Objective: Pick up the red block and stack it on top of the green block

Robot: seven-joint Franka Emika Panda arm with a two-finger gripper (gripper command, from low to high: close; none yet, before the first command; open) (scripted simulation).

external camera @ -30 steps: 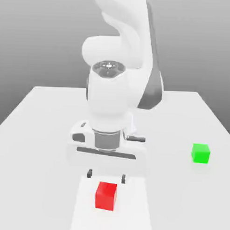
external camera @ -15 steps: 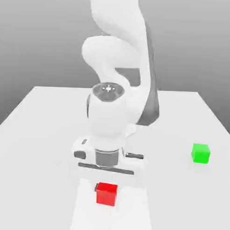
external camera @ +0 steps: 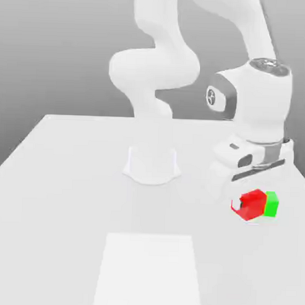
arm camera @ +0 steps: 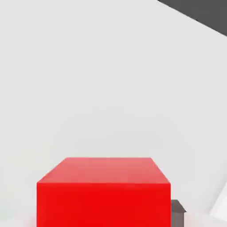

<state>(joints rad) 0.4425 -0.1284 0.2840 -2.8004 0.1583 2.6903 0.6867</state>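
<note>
The red block (external camera: 253, 202) is held in my gripper (external camera: 249, 208), which is shut on it, at the exterior view's right. It hangs just under the white hand (external camera: 250, 159). The green block (external camera: 272, 204) sits on the table directly behind and to the right of the red one, and its left part is hidden by the red block. Whether the two blocks touch cannot be told. In the hand view the red block (arm camera: 104, 193) lies close below the camera, with a dark finger pad (arm camera: 178, 207) at its side.
The arm's white base (external camera: 152, 164) stands at the middle of the white table (external camera: 67, 189). A paler square patch (external camera: 147, 272) marks the table's front centre. The table's right edge runs close to the blocks.
The gripper came down over the red block on the front patch and shut on it. The arm then swung to the exterior view's right, carrying the block up against the green one.
</note>
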